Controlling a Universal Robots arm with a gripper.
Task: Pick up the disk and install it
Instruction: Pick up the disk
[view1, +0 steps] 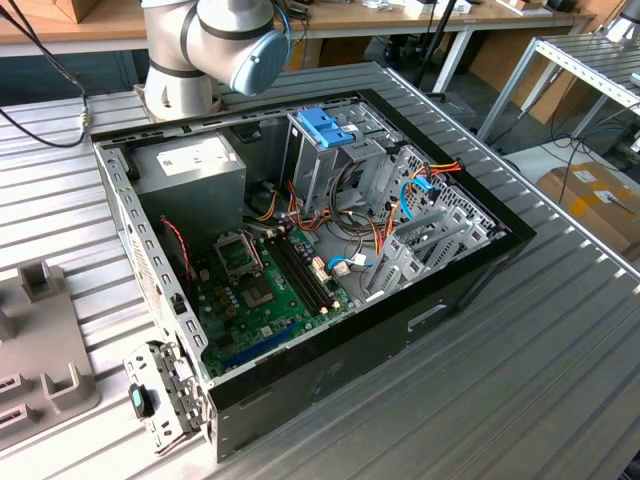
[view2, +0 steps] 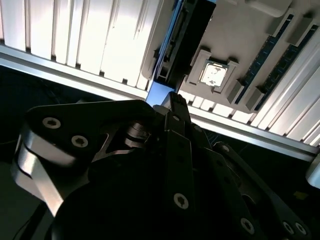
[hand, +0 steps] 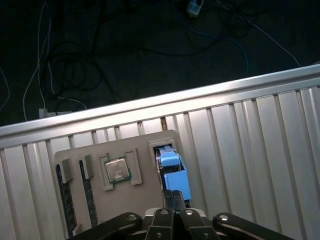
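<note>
— What's in the grey plastic holder tray?
— A square silver processor chip, dark memory sticks, and the light-blue-framed disk on edge.
— The black tool?
— Just beside the disk's end, over the ribbed aluminium surface.

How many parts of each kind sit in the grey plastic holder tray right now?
Square silver processor chip: 1
Long dark memory sticks: 2
Disk with light-blue plastic carrier rail: 1
Total: 4
</note>
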